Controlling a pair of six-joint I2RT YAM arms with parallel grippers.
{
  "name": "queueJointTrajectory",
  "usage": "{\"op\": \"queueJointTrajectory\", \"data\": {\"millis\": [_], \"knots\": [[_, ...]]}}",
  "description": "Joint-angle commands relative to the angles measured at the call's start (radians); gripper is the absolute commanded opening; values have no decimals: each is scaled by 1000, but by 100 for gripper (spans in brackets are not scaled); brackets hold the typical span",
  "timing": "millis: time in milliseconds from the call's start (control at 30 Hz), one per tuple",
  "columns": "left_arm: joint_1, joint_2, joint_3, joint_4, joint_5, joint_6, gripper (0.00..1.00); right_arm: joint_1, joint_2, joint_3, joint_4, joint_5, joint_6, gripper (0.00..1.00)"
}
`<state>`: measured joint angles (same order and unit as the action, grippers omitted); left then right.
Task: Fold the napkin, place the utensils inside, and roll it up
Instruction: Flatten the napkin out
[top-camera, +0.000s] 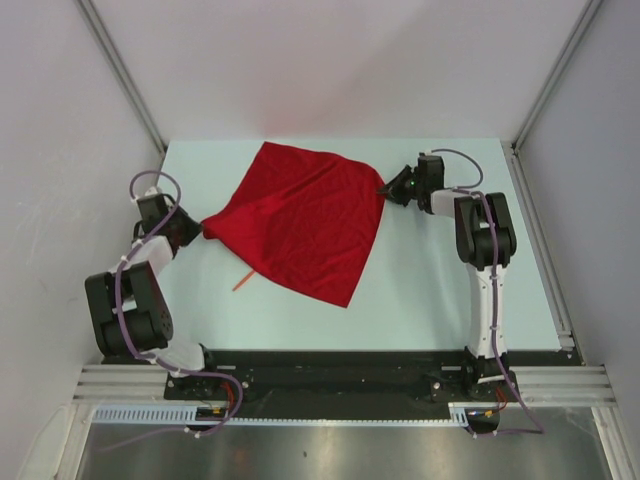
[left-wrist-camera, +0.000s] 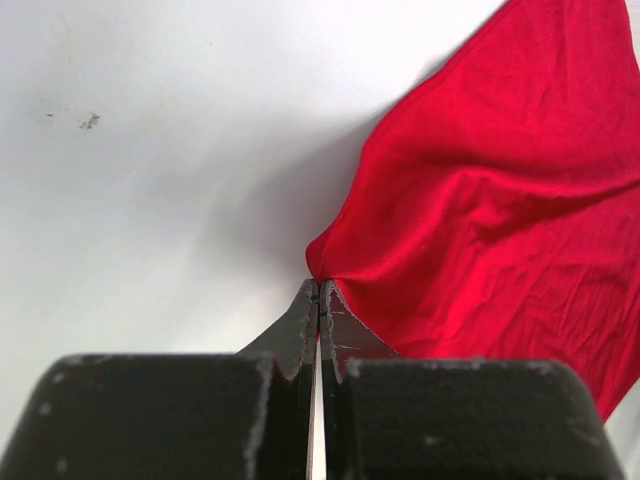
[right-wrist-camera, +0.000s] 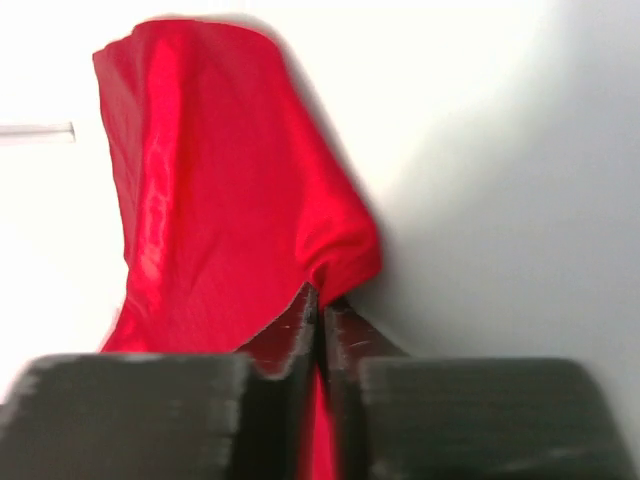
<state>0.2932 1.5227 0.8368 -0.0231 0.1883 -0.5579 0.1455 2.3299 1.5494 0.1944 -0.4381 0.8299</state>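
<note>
The red napkin is stretched across the middle of the table, held by two opposite corners. My left gripper is shut on its left corner; in the left wrist view the cloth starts at the closed fingertips. My right gripper is shut on the right corner; the right wrist view shows red cloth pinched between the pads. The orange utensil pokes out from under the napkin's lower left edge; most of it is hidden under the cloth.
The pale table top ends at grey walls left, right and behind. A metal rail runs along the near edge by the arm bases.
</note>
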Motion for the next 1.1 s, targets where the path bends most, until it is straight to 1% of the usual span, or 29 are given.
{"op": "queueJointTrajectory", "data": {"millis": [0, 167, 267, 300, 433, 500, 567, 600, 667, 700, 767, 800, 833, 867, 900, 933, 1000, 1067], "knots": [[1, 46, 10, 57, 69, -4, 0, -26, 20, 8, 99, 41, 72, 0], [-74, 94, 56, 31, 42, 30, 0, -86, -33, -32, 85, 65, 40, 0], [-133, 117, 79, -7, 25, 44, 0, -132, -95, -86, 63, 82, -12, 0], [-161, 120, 87, -11, 20, 47, 0, -165, -112, -104, 54, 85, -24, 0], [-236, 134, 90, -6, 13, 47, 0, -227, -193, -179, 4, 125, -100, 0], [-279, 148, 111, -11, 11, 50, 0, -245, -234, -190, -39, 160, -153, 0], [-292, 166, 123, -11, 14, 52, 0, -262, -260, -202, -70, 206, -210, 0], [-331, 174, 137, -9, 19, 53, 0, -265, -286, -206, -102, 225, -228, 0], [-348, 195, 153, -15, 19, 58, 0, -268, -308, -209, -133, 283, -256, 0], [-361, 201, 165, -20, 16, 61, 0, -268, -323, -209, -166, 298, -273, 6], [-365, 211, 174, -35, 13, 67, 2, -271, -331, -206, -190, 323, -287, 25], [-367, 218, 176, -37, 10, 67, 9, -271, -334, -198, -226, 328, -294, 42], [-367, 218, 176, -37, 10, 69, 11, -273, -337, -195, -237, 329, -299, 44], [-367, 214, 174, -34, 5, 72, 20, -276, -340, -192, -252, 335, -304, 48], [-367, 209, 174, -32, 2, 73, 26, -277, -343, -183, -265, 344, -304, 59], [-367, 205, 173, -29, 2, 72, 32, -279, -351, -177, -276, 363, -311, 65], [-368, 188, 167, -25, 5, 70, 33, -279, -366, -167, -322, 387, -321, 70], [-368, 177, 159, -8, 10, 64, 33, -270, -411, -178, -348, 436, -347, 72]]}}
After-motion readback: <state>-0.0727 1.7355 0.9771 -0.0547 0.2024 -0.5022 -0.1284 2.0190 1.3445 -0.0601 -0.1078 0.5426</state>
